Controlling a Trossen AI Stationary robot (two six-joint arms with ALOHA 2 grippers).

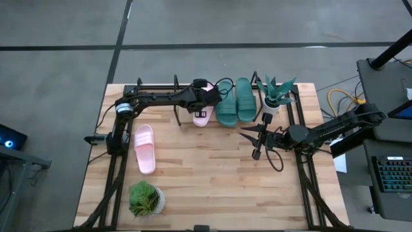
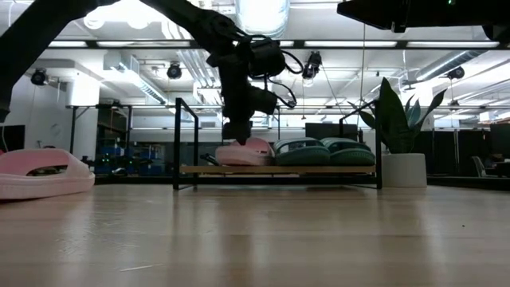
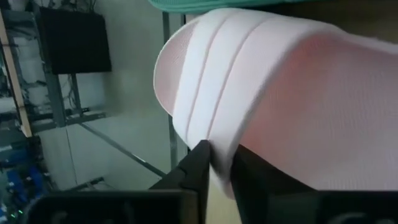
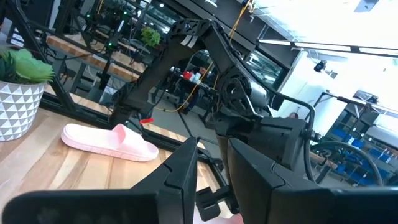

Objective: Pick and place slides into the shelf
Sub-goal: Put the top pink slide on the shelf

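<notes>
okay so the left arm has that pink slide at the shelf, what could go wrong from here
1. The left gripper pinches only the edge of the pink slide; the rubber might slip or sag as it goes onto the shelf.
2. That slide sits right beside the teal slides, so setting it down may nudge or overlap them.
3. The second pink slide lies beside the left arm's base, an awkward reach next.

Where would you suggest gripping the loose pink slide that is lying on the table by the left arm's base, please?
Probably the wide strap of the loose pink slide, from straight above. It lies flat, sole down, so the strap arches up as the only raised edge for fingers to close across.
</notes>
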